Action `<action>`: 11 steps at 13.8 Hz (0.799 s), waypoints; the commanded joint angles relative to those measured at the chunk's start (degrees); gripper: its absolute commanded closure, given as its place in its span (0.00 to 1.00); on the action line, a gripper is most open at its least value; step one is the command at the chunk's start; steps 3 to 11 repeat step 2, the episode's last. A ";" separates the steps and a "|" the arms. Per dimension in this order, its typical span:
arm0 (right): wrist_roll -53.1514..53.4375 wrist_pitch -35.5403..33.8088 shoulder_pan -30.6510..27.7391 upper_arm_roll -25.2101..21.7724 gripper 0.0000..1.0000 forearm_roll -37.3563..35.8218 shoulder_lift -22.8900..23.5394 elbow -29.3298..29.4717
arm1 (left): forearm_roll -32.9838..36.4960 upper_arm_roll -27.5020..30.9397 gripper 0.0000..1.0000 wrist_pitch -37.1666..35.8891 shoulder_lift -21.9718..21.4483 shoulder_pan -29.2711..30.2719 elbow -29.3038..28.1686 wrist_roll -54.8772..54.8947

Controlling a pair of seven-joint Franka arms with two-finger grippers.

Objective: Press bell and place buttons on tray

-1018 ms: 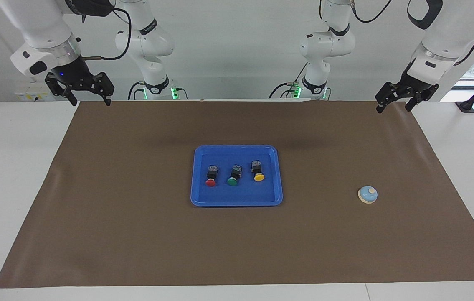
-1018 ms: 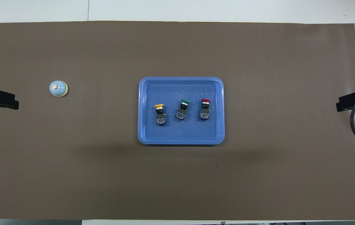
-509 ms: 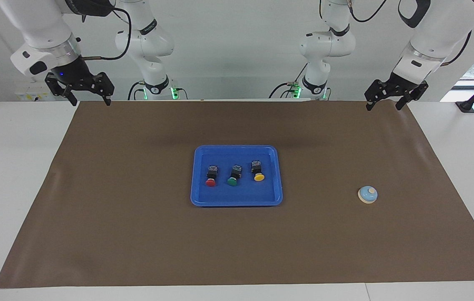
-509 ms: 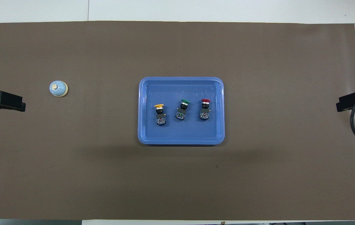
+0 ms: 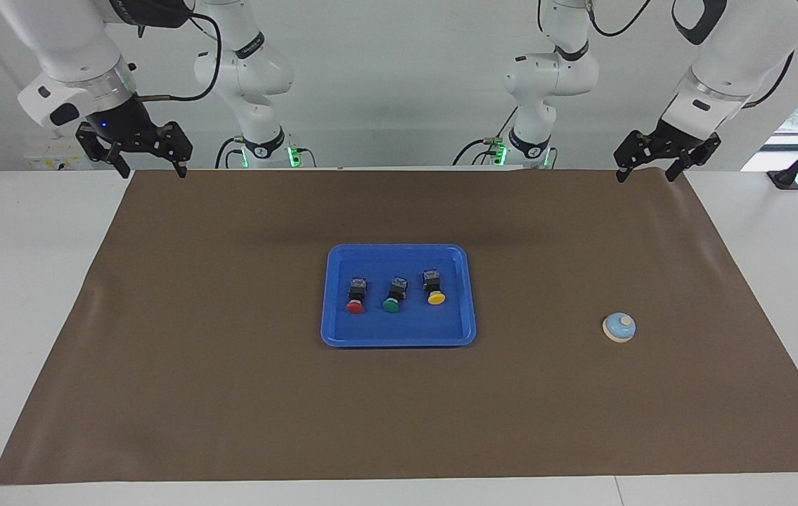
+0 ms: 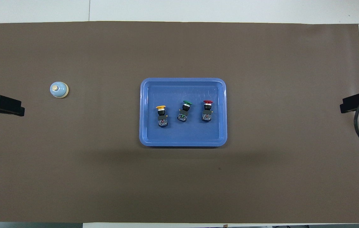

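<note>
Both grippers, left (image 5: 642, 168) and right (image 5: 148, 159), wide open, empty, up over middle of surface's (image 5: 230, 393) left and right ends; buttons (image 5: 391, 294) in tray (image 5: 399, 340), so could miss small bell (image 5: 619, 327) knob.

A bright-blue tray (image 5: 398, 337) (image 6: 183, 142) with rounded corners and a raised rim lies flat mid-mat. Three buttons lie on their sides in it in a row, black bodies toward the robots: the red (image 5: 355, 296) (image 6: 207, 110) toward the right arm's end, the green (image 5: 394, 294) (image 6: 184, 111) between, the yellow (image 5: 433, 287) (image 6: 162, 116) toward the left arm's. The bell (image 5: 619, 327) (image 6: 59, 90), a light-blue dome with a cream rim and knob, sits upright well apart toward the left arm's end.
</note>
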 commanded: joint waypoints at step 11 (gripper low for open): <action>-1.03 -0.23 -0.85 0.65 0.00 -0.53 -1.01 -0.99 | 0.07 1.16 0.00 -0.67 -0.43 -1.28 0.59 0.71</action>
